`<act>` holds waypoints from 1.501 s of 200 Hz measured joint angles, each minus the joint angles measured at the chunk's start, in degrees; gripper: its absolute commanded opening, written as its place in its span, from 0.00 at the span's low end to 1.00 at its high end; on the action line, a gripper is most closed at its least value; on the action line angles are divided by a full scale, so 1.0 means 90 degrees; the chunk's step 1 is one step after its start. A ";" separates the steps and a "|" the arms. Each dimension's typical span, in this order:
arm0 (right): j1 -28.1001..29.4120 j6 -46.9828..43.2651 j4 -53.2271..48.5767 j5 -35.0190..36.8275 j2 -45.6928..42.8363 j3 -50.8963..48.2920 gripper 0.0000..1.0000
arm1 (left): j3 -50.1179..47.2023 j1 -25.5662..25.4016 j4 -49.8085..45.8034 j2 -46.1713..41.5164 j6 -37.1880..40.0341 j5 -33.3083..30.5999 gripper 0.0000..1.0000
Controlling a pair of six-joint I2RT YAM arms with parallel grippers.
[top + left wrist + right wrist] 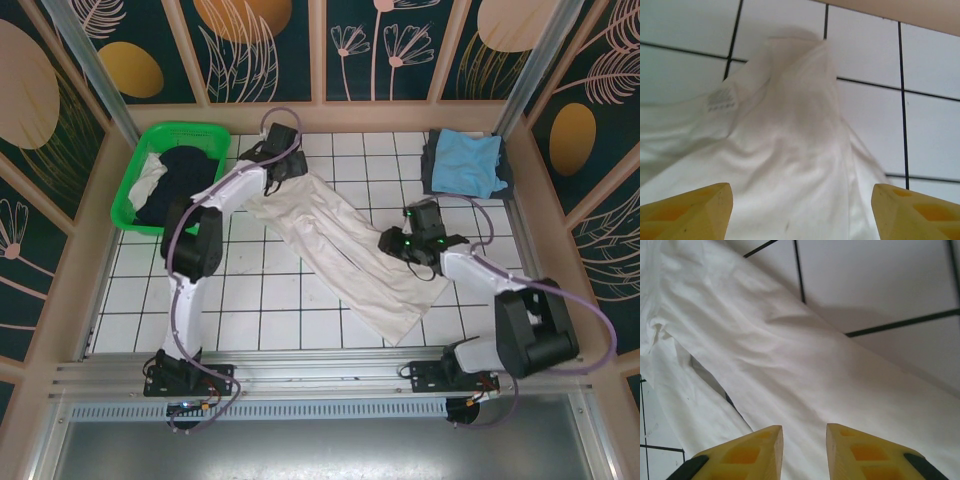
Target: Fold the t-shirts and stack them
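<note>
A large white t-shirt (340, 255) lies folded into a long strip, running diagonally from back left to front right on the tiled table. My left gripper (288, 168) hovers over its collar end (790, 125), open, with the yellow fingers (687, 210) wide apart and nothing between them. My right gripper (397, 243) is at the strip's right edge, low over the cloth (790, 365). Its fingers (860, 452) stand a narrow gap apart, and the smooth cloth below is not pinched. A light blue t-shirt (468, 160) rests on a dark grey one (430, 165) at the back right.
A green slotted basket (128, 195) at the back left holds dark navy cloth (180, 180) and some white cloth (148, 180). Wooden walls close in the table on three sides. Bare tiles (250, 300) lie at the front left of the strip.
</note>
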 measured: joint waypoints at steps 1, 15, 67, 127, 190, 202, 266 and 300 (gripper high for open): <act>0.0010 -0.0007 0.0010 -0.0007 0.0027 0.0010 0.27 | -0.0056 0.0000 0.0027 -0.0029 -0.0019 0.0015 0.71; 0.0182 -0.0063 0.0170 -0.0039 0.0454 0.0163 0.27 | -0.0253 0.0000 0.0185 -0.0070 -0.0151 0.0090 0.67; 0.0765 -0.0053 -0.0029 0.0379 0.1042 0.0206 0.27 | 0.0542 -0.0007 0.0508 0.1440 -0.0415 0.0226 0.67; 0.1926 0.0782 -0.0296 0.1090 0.0629 -0.0274 0.28 | 0.2730 -0.0005 0.1001 0.2890 -0.0743 0.1379 0.69; 0.3271 0.1712 -0.0177 0.0741 0.1129 0.0250 0.27 | 0.4442 -0.0092 0.1902 0.4102 -0.1107 0.3145 0.73; 0.3390 0.1797 -0.0192 0.0520 0.1319 0.0551 0.30 | 0.4459 -0.0102 0.1926 0.4114 -0.1100 0.3320 0.76; 0.2732 0.1532 -0.0338 0.0469 0.0272 0.0879 0.45 | 0.2543 -0.0100 0.1178 0.2023 -0.0141 0.2754 0.99; 0.2356 0.1440 -0.0743 0.0804 -0.0525 -0.0053 0.51 | 0.0301 -0.0090 0.1343 -0.0595 0.0010 0.2285 0.99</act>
